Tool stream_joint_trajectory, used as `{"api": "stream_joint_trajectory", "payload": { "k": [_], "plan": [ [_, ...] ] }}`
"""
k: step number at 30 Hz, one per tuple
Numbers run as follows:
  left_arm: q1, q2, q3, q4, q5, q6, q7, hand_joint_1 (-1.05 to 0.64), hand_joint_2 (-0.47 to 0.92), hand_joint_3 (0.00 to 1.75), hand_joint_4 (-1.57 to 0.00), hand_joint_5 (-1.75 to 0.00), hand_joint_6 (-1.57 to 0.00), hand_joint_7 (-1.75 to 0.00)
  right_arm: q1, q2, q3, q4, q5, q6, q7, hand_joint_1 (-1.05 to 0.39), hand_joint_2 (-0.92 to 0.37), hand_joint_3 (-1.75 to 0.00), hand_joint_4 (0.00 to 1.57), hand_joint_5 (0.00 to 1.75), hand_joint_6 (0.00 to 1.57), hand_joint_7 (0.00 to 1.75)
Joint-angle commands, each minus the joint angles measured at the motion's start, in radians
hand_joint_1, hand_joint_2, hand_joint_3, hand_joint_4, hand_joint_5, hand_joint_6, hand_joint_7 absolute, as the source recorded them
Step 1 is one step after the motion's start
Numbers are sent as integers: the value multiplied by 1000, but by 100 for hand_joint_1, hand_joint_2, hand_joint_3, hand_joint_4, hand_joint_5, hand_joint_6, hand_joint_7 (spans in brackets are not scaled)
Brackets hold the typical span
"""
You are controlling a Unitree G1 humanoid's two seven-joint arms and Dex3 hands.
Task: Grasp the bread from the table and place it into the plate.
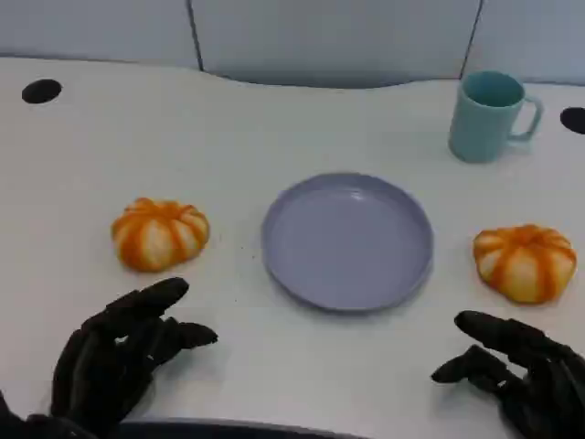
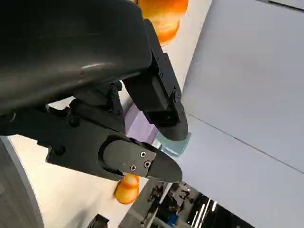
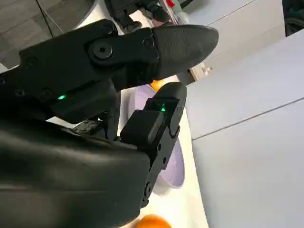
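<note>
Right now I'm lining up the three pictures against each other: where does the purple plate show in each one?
Head view: the plate lies at the centre of the table, between the two breads.
Left wrist view: a purple sliver of it shows between the black fingers.
Right wrist view: its rim curves out beside the fingers.
Shared landmark: the white table, on which it lies.

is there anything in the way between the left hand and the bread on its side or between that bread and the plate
Nothing visible. The left hand sits just short of the left bread with bare table between, and bare table separates that bread from the plate. The mug stands well off.
</note>
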Motion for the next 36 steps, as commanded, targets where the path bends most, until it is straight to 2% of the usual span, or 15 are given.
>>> {"api": "stream_joint_trajectory", "payload": {
  "k": [1,26,32,36],
  "plan": [
    [11,18,5,-9,6,-6,7,-71,92,4,-73,-99,-106,-1,16,-10,0,-23,4,10,-12,-76,-92,-28,62,105,100,6],
    [23,17,-3,-37,12,-41,-4,-69,92,7,-71,-98,-106,-1,22,-9,4,-27,10,6,-5,-76,-92,-28,62,104,100,6],
    [56,16,-48,-126,100,-195,51,-69,92,18,-56,-102,-96,0,29,-7,14,-39,1,9,-21,-76,-92,-28,62,104,100,6],
    [73,42,-93,-207,196,-280,121,-66,92,25,-32,-120,-85,0,28,-8,17,-36,6,11,-16,-76,-92,-29,62,104,100,6]
  ]
}}
